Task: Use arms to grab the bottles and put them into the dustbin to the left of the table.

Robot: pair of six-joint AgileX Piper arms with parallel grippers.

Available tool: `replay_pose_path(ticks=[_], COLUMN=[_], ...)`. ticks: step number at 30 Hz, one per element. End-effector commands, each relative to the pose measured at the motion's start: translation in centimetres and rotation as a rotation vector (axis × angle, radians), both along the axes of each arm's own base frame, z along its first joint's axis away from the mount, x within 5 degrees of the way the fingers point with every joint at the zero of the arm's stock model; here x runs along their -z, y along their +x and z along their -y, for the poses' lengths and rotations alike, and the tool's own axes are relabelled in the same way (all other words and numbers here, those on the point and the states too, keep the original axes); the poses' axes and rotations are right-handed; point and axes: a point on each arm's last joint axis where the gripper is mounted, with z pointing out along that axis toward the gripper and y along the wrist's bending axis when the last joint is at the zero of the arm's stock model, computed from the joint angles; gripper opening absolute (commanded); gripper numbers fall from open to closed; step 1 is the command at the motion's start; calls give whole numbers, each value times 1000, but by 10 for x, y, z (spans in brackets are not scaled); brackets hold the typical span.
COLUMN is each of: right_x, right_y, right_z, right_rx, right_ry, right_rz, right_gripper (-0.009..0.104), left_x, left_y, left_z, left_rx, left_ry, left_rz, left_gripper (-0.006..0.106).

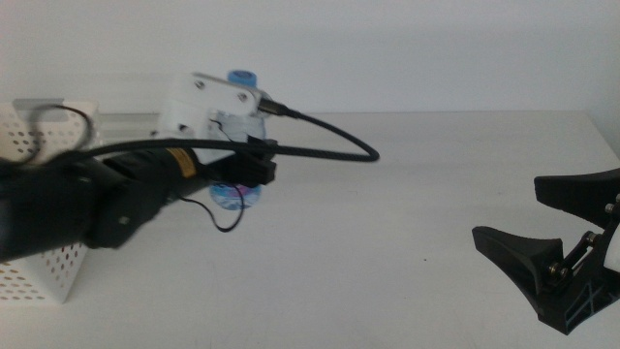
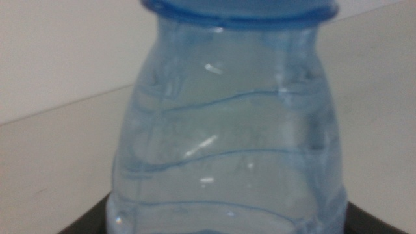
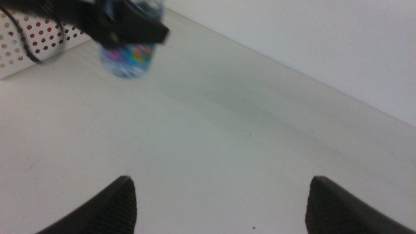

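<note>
The water bottle (image 1: 237,136) with its blue cap (image 1: 241,77) was held upright by the left gripper (image 1: 254,165), whose jaws were pinched around its body, at the far left of the table (image 1: 407,213). It was carried clear of the tabletop, just right of the white dustbin (image 1: 44,276). The right gripper (image 1: 542,233) was kept near the right edge, jaws spread wide, nothing between them.

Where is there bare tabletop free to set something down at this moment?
Wide bare table lies between the water bottle held by the left gripper and the open, waiting right gripper. It is crowded at the left, where arm, cable and dustbin bunch together.
</note>
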Motion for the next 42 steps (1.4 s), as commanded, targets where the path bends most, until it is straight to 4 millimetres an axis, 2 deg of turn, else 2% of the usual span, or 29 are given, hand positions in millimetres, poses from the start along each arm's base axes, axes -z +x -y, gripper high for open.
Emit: replay_pose_path(ticks=[1, 5, 9, 13, 20, 23, 30, 36, 42], right_x=[-15, -15, -15, -15, -15, -15, -15, -15, -15], right_y=[1, 1, 1, 1, 1, 1, 1, 1, 1], right_z=[0, 0, 0, 0, 0, 0, 0, 0, 0], right_rx=[-6, -6, -6, -6, -6, -6, -6, -6, -6], right_ry=[37, 37, 37, 37, 37, 37, 37, 37, 37], right_rz=[90, 90, 90, 90, 90, 90, 90, 90, 90], right_gripper=[68, 68, 68, 68, 68, 68, 68, 68, 68], left_x=[-53, -79, -92, -105, -118, -123, -118, -136, -146], left_y=[-14, -37, -55, -60, -64, -60, -43, -23, 1], left_z=[-6, -19, -32, -53, -106, -125, -167, -200, -215], left_rx=[-8, -30, -68, -156, -317, -346, -428, -487, -450], left_ry=[-78, -50, 27, 91, 256, 276, 260, 256, 234], left_rz=[136, 97, -33, -166, -416, -448, -558, -627, -627], left_gripper=[-5, -5, -5, -5, -5, -5, -5, -5, -5])
